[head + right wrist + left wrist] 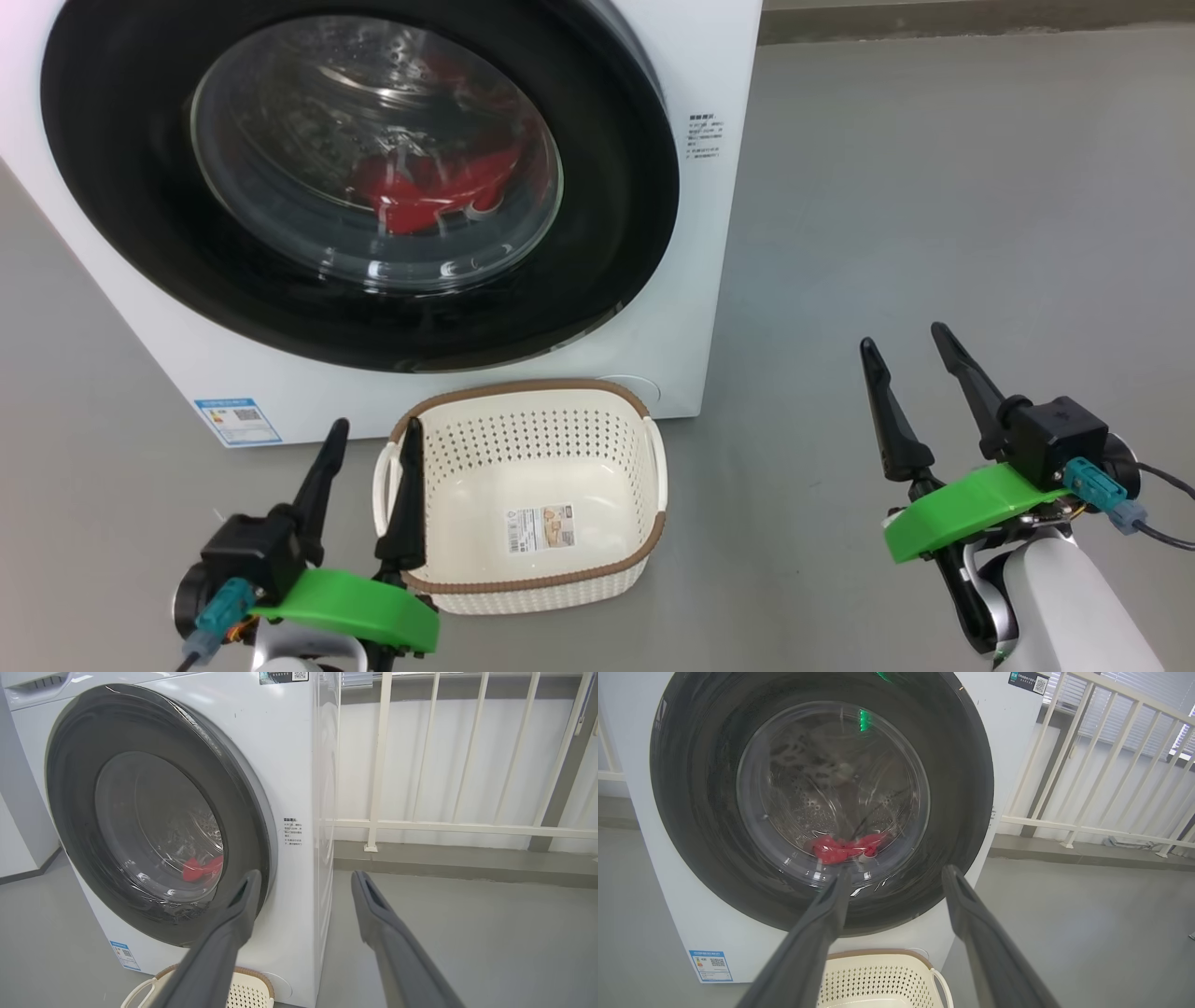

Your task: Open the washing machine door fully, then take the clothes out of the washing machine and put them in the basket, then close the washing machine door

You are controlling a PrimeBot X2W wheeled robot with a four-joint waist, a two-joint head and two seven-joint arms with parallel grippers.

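Note:
The white washing machine stands ahead with its washing machine door against the front, black rim around a clear glass window. Red clothes lie inside the drum behind the glass; they also show in the left wrist view as clothes and in the right wrist view as clothes. The cream basket sits empty on the floor in front of the machine. My left gripper is open beside the basket's left handle. My right gripper is open over bare floor to the right.
Grey floor spreads to the right of the machine. A white railing and a low kerb run behind and to the right of the washer. A blue label is stuck low on the machine's front.

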